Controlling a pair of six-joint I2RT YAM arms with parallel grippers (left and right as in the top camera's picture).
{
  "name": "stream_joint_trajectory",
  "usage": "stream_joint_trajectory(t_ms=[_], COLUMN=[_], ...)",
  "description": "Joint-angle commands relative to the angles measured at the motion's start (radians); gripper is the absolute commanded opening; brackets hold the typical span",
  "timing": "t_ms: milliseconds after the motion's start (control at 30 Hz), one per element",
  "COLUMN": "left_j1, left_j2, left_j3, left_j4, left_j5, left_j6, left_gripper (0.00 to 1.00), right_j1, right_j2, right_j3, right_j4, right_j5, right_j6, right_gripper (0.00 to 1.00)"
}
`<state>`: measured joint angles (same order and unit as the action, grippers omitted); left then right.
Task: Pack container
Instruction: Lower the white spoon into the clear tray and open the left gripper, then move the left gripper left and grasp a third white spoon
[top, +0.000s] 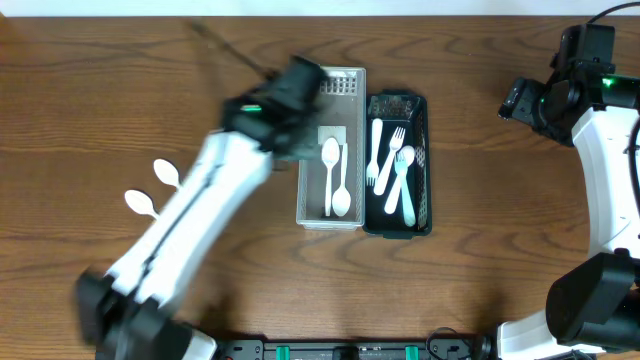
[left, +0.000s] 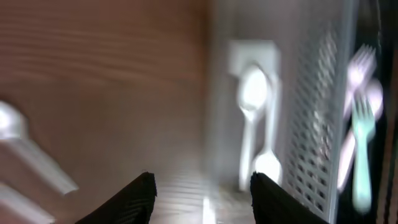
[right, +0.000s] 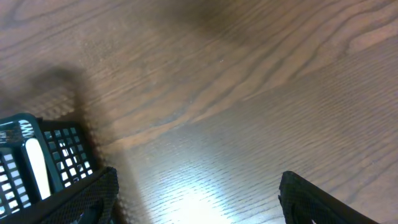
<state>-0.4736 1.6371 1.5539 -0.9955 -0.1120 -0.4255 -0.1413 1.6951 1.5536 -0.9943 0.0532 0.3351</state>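
Observation:
A white perforated container (top: 305, 190) holds two white spoons (top: 333, 175). Beside it a black container (top: 424, 160) holds several forks (top: 392, 165). Two more white spoons (top: 152, 190) lie on the table to the left. My left gripper (top: 300, 95) is open and empty, blurred, at the white container's far left corner; its wrist view shows the spoons in the container (left: 252, 124), the forks (left: 360, 124) and the loose spoons (left: 25, 158). My right gripper (top: 520, 100) is open and empty at the far right, over bare table (right: 199, 199), with the black container's corner (right: 43, 155) in view.
The wooden table (top: 100, 90) spans the whole view. The right arm's white links (top: 610, 160) stand along the right edge. The left arm (top: 180, 230) stretches diagonally across the left half, just above the loose spoons.

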Motion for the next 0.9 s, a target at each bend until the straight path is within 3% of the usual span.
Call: stream_joint_trajectory(t_ms=[0,133,233,533,867], left_j1=[0.157,0.338,0.440,0.592,0.621], left_j2=[-0.093,-0.105,-0.079,0.091,0.232], left_j3=[0.022,0.010,-0.015,-0.086,-0.165], left_j4=[-0.054,-0.119,-0.114,-0.056,0.027], left_j5=[-0.110,-0.097,-0.037,0.064,0.079], left_j6=[-0.153,-0.327,-0.358,-0.365,-0.281], left_gripper=[0.52,0.53,0.53,0.56,0.56], right_j1=[-0.003,-0.003,-0.003,-0.003,-0.003], right_j2=[0.000,0.000,0.000,0.000,0.000], right_j3=[-0.005,-0.005,-0.005,-0.005,-0.005], right_j4=[0.000,0.000,0.001,0.003,0.003], right_j5=[0.011,0.011,0.010,0.010,0.011], right_j6=[-0.011,-0.011,-0.011,-0.011,-0.011], right_gripper=[0.86,0.86,0.86,0.86,0.86])
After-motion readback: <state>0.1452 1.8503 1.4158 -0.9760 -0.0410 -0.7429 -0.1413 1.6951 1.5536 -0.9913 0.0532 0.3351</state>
